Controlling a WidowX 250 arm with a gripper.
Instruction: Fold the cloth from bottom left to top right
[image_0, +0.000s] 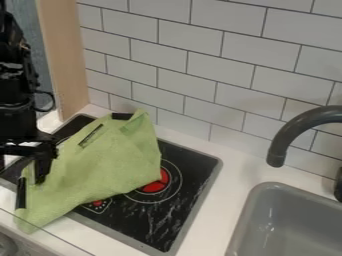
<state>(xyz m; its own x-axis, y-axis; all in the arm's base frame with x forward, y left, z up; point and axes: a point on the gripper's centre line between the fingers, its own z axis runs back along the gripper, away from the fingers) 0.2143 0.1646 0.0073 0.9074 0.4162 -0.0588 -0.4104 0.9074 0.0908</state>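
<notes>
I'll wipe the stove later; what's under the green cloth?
The green cloth lies over part of the black stovetop and white counter. A red burner spot peeks out at its edge; the rest underneath is hidden.

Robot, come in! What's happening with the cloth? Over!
Black gripper at left side of green fabric cloth. Cloth rumpled, partly covering black stovetop. Dark grey curved faucet clear, far right.

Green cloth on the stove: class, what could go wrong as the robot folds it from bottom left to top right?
The gripper might catch the cloth inward of its lowest corner, leaving that corner behind. The cloth already looks creased, so the fold may come out uneven. It could also slide on the stove.
</notes>
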